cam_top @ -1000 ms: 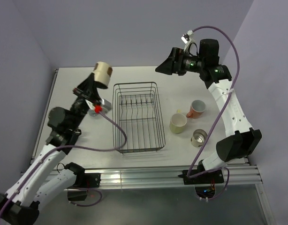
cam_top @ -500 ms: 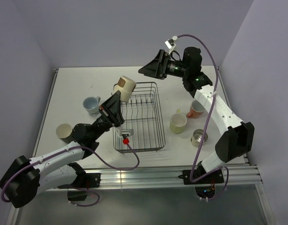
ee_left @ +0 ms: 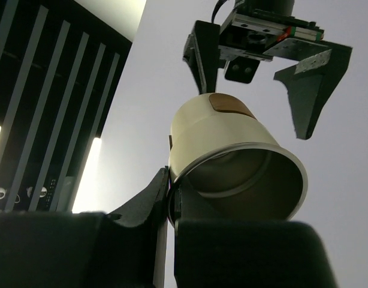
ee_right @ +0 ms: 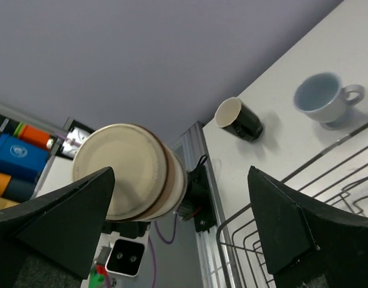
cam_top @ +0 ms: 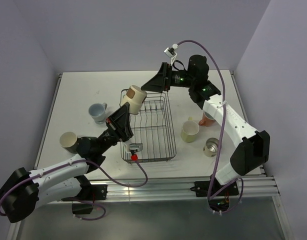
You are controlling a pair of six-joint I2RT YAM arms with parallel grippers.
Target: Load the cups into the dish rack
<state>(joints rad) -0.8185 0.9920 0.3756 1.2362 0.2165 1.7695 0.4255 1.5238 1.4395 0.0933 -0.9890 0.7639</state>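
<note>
tumbler point(cam_top: 134, 97), cream with a tan patch and a metal lining, hangs in the air over the far left corner of the dish rack point(cam_top: 153, 136). it is tilted, with its base up and away and its open mouth down toward the left arm. the left tool point(cam_top: 124, 110) is closed on the tumbler, pinching the wall at the rim with one finger inside and one outside. the right tool point(cam_top: 146, 88) reaches in from the far side with its jaws spread wide. the two fingers stand to either side of the tumbler's base and are not closed on it. i cannot tell whether the nearer finger touches the cup.

the rack sits in the middle of the white surface point(cam_top: 78, 90) with no cup inside it. on its left stand a pale blue-grey mug point(cam_top: 97, 112) and, nearer the arm bases, a black cup with a cream inside point(cam_top: 68, 141). these two are well apart. on the rack's right a pale yellow mug point(cam_top: 189, 131) stands just beside the basket. a salmon-pink mug point(cam_top: 209, 119) lies beyond it, partly hidden by the right arm. a second tumbler point(cam_top: 211, 146) is nearer the front edge, showing its shiny lining.
</note>
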